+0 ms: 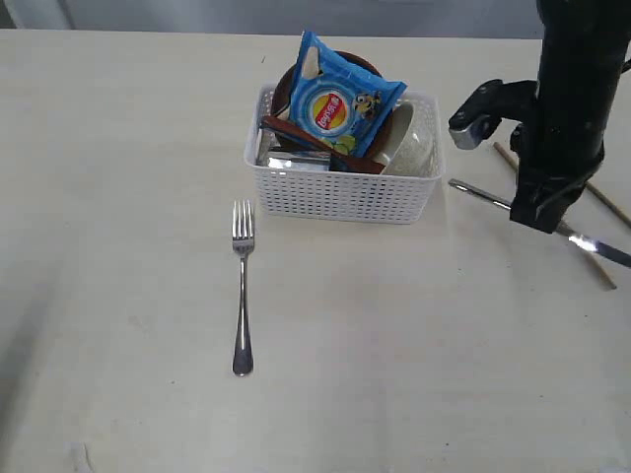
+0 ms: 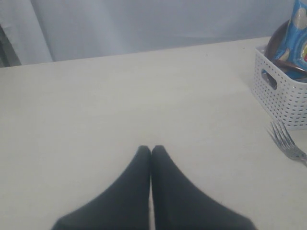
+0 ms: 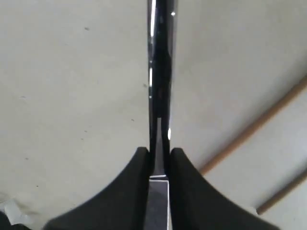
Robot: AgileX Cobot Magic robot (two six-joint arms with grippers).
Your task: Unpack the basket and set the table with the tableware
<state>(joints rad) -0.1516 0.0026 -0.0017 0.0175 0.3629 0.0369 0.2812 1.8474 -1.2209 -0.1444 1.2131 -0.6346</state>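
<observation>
The white basket (image 1: 340, 192) stands on the beige table (image 1: 118, 197). It holds a cream bowl (image 1: 414, 138), a brown plate (image 1: 282, 87), a red-brown spoon (image 1: 301, 133) and a shiny steel cup (image 1: 291, 158). A steel fork (image 1: 243, 286) lies in front of its left corner. Right of the basket, my right gripper (image 1: 537, 215) (image 3: 158, 153) is shut on the steel knife (image 1: 481, 193) (image 3: 160, 72), held low over the table. Brown chopsticks (image 1: 616, 212) (image 3: 254, 125) lie beside it. My left gripper (image 2: 151, 148) is shut on nothing, left of the fork (image 2: 288, 143) and out of the exterior view.
A blue chip bag (image 1: 340, 103) (image 2: 297, 28) stands upright in the basket (image 2: 283, 96), covering much of its contents. A grey wall runs behind the table's far edge. Bare tabletop stretches left and in front of the fork.
</observation>
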